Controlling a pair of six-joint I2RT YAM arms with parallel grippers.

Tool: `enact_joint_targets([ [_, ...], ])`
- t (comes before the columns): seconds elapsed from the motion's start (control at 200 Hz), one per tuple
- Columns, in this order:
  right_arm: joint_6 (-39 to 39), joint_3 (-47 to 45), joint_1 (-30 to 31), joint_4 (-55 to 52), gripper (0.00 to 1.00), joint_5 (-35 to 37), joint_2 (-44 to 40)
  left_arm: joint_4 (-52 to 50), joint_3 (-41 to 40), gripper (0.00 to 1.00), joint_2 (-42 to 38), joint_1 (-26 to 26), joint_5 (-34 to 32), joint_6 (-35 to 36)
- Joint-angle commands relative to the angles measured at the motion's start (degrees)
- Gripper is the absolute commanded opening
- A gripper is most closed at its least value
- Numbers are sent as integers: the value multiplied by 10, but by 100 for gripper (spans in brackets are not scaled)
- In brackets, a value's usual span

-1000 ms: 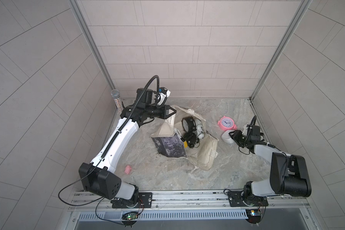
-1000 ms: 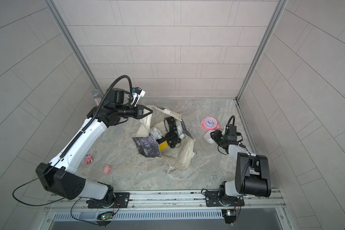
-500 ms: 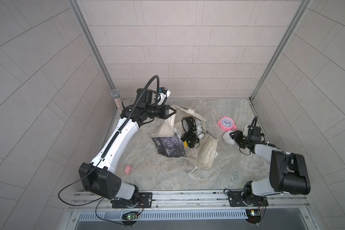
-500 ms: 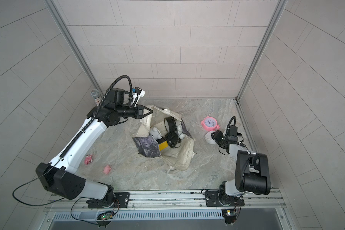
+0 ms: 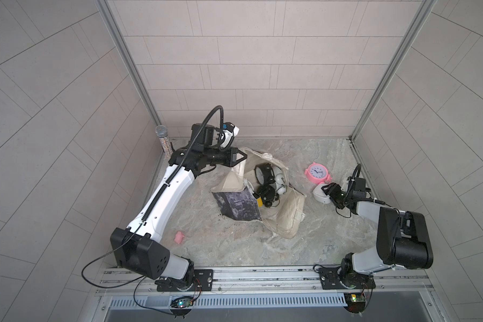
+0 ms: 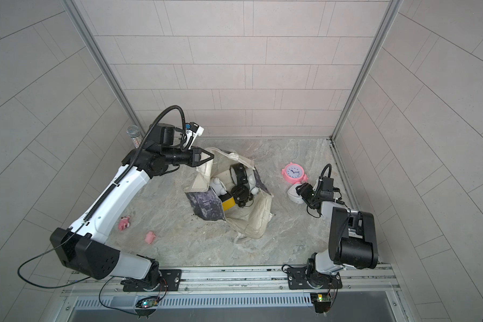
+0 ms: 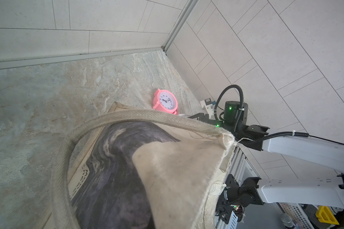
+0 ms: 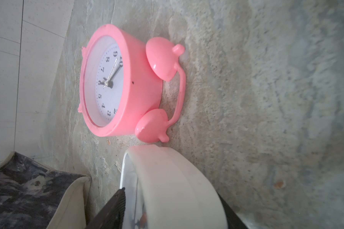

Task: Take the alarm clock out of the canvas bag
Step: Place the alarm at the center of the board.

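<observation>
Marbled stone tabletop [image 5: 318,156], left pincer [image 5: 243,158] pinching raised rim of canvas bag [image 5: 285,220], right pincer [image 5: 328,193] around white alarm clock [image 5: 318,196], squeezing or loose I cannot tell, pink alarm clock [image 5: 317,173] just beside

Light even and diffuse, fairly bright; tiled walls [image 5: 262,69] pale, no hard glare. Only faint, soft shadows on the worktop [image 5: 234,245] beside the canvas bag [image 5: 285,220] in both top views. Wide-angle bend: wall lines bow toward the frame edges. Left wrist view: bag cloth close to lens, soft. Right wrist view: pink clock [image 8: 115,83] sharp; white clock [image 8: 173,188] near lens blurred, its rim plain white; far worktop smeared.
</observation>
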Motion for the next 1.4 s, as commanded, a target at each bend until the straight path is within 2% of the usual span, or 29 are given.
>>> enact_joint_targets([
  [0.0,-4,-10,-5,-29,68,16,7,24,29,0,-13,-4,23,12],
  [0.315,0,-14,-17,-50,84,54,-31,18,28,0,-19,-4,19,19],
  [0.33,3,-16,-17,-44,86,55,-36,17,27,0,-20,-3,17,21],
  [0.35,7,-18,-17,-40,97,58,-42,15,27,0,-20,-3,14,24],
  [0.365,8,-17,-17,-41,99,59,-47,13,26,0,-21,-3,11,25],
  [0.53,-2,61,-9,-140,99,64,-108,6,26,0,-24,-3,2,28],
  [0.636,1,102,16,-166,98,33,-152,8,25,0,-30,-3,-19,24],
  [0.771,-11,174,76,-209,93,-11,-198,20,21,0,-37,-3,-52,7],
  [0.896,-9,217,134,-198,89,-38,-238,24,23,0,-39,-3,-76,-4],
  [1.071,-48,242,245,-170,87,11,-295,20,33,0,-35,-3,-119,-30],
  [1.256,-85,254,343,-146,85,2,-311,9,44,0,-31,-3,-151,-37],
  [1.391,-149,239,463,-134,84,36,-325,10,36,0,-36,-3,-167,-24],
])
